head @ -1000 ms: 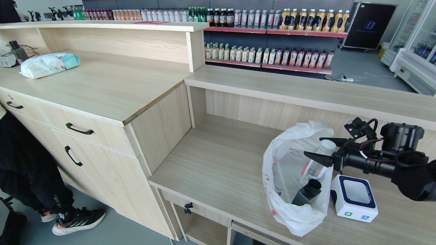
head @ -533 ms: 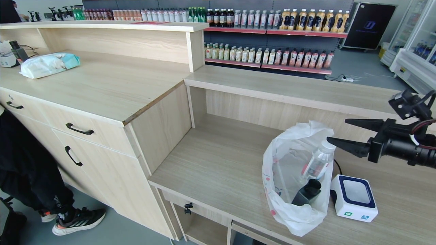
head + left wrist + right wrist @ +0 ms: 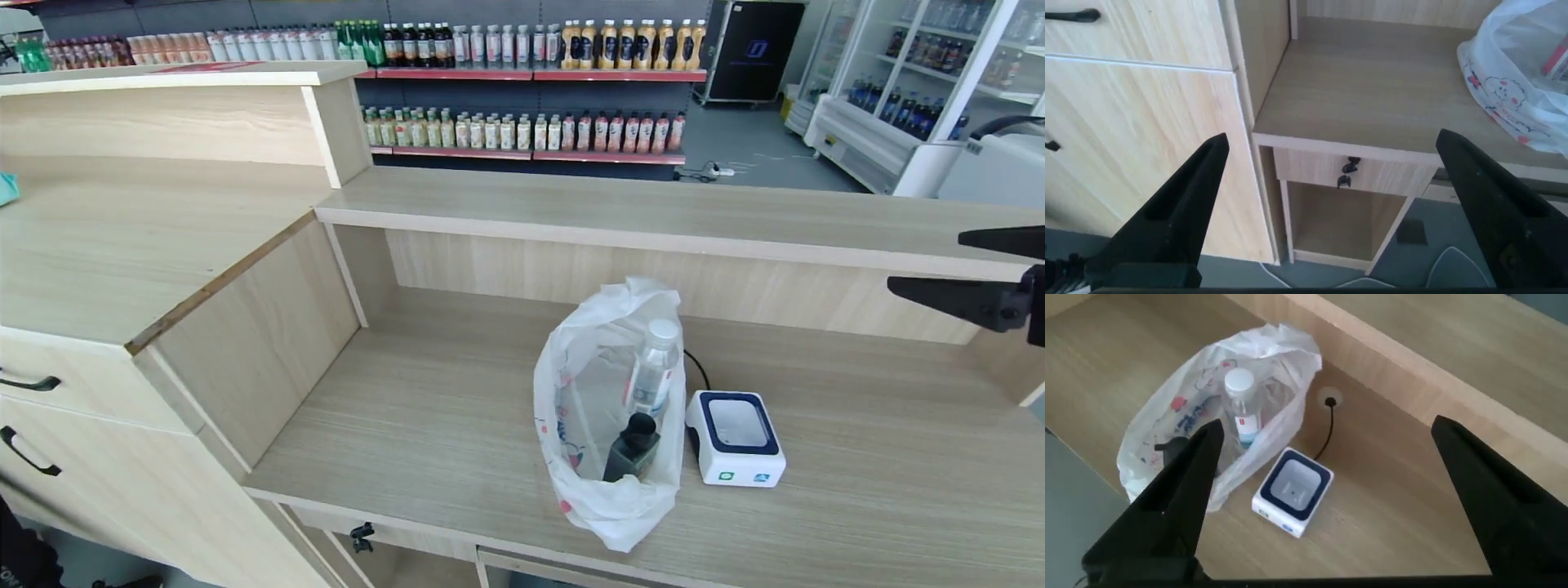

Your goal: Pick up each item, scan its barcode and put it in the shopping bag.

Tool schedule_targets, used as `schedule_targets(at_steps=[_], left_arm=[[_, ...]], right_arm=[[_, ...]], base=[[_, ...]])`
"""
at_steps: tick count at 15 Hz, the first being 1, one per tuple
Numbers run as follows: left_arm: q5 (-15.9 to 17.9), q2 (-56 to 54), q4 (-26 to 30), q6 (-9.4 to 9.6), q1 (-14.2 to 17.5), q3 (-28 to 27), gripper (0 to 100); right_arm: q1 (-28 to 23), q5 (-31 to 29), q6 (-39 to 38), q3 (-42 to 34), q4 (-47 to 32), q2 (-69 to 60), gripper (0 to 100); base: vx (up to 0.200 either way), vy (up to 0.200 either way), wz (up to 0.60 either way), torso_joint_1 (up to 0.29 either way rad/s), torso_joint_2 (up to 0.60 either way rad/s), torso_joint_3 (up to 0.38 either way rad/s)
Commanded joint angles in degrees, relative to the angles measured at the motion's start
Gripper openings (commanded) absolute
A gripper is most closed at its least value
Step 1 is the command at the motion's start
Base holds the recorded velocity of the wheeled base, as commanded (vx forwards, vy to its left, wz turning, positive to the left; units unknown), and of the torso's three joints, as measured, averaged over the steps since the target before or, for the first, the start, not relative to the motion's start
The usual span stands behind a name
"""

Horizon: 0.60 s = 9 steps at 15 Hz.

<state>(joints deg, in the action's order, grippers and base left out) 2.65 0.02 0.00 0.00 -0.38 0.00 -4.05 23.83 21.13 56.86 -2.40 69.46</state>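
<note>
The counter point(image 3: 457, 408) looks like pale wood, matt, with fine grain. The shopping bag point(image 3: 620, 514) is thin, crinkled, half-clear plastic. The bottle point(image 3: 653, 376) in it is clear smooth plastic. The scanner point(image 3: 735, 437) is white glossy plastic.

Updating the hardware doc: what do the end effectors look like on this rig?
Both match. The left end effector and the right end effector each have two matte black fingers. The fingers are wedge-shaped, broad at the base and tapering to a narrow tip, with plain surfaces and no markings to be seen.
</note>
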Motion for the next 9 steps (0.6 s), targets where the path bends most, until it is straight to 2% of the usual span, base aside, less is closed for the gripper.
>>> schedule_targets(at_steps=[1,3,6,7,9], left_arm=[[-0.01,0.06,0.0,0.0,0.03,0.0,100],[-0.01,0.06,0.0,0.0,0.03,0.0,100],[-0.01,0.06,0.0,0.0,0.03,0.0,100],[-0.01,0.06,0.0,-0.09,0.03,0.0,100],[0.08,0.06,0.0,-0.09,0.03,0.0,100]], right_arm=[[0.62,-6.34,-2.67,5.02,-4.81,-5.39,100],[-1.58,-7.66,-8.12,1.85,-4.01,-6.44,100],[-4.92,-7.84,-12.43,-9.22,-1.11,-12.95,100],[-7.11,-7.84,-12.86,-18.1,2.49,-19.19,100],[-7.73,-9.68,-14.36,-30.67,9.26,-28.86,100]], base=[[0.0,0.0,-0.6,-0.002,0.01,0.007],[0.0,0.0,-0.6,0.002,0.0,0.0],[0.0,0.0,0.0,0.0,0.0,0.0],[0.0,0.0,0.0,0.0,0.0,0.0],[0.0,0.0,0.0,0.0,0.0,0.0]])
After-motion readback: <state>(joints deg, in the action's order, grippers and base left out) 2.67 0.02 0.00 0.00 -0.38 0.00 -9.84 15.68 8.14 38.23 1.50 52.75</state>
